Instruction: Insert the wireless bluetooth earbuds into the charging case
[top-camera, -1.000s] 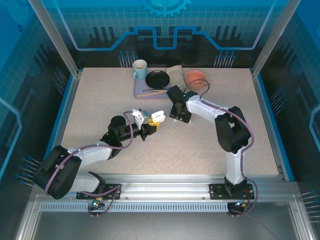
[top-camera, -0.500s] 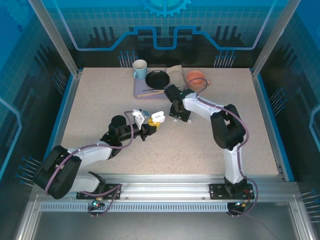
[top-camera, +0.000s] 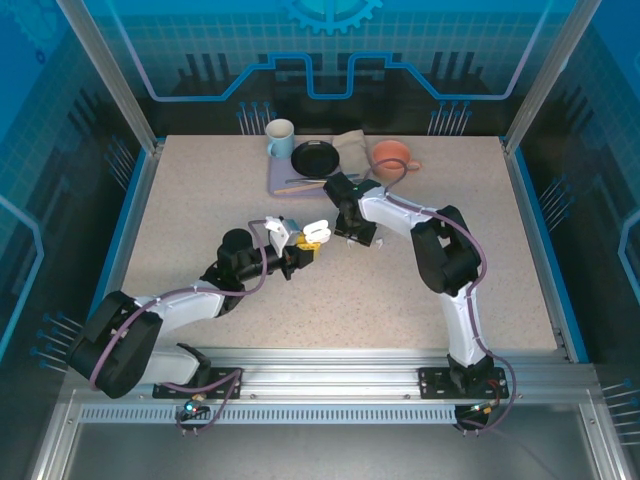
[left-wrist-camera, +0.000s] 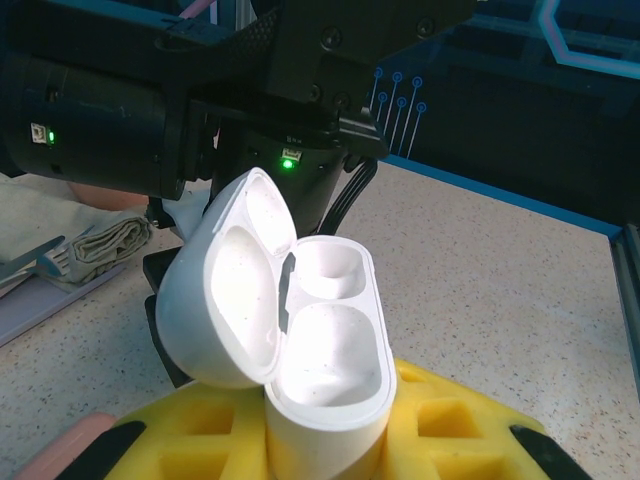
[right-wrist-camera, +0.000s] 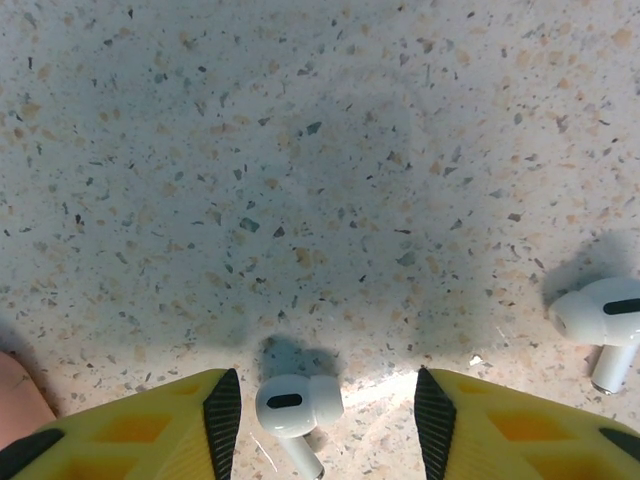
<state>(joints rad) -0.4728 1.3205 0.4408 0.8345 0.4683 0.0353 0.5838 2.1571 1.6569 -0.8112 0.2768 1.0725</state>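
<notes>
Nothing seated yet: L gripper (left-wrist-camera: 325, 450) clamps the lid-up charging case (left-wrist-camera: 325, 340) w/ both wells empty, R gripper (right-wrist-camera: 325, 410) hangs jaws apart astride one white earbud (right-wrist-camera: 290, 402) on the table (right-wrist-camera: 300, 150), second earbud (right-wrist-camera: 595, 315) nearby.

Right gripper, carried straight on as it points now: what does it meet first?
Probably the white earbud on the tabletop, lying between the open jaws of the right gripper; depth is unclear.

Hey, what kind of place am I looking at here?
Probably a robot test booth: left arm and right arm bolted to a metal rail, blue printed walls around a speckled table.
</notes>
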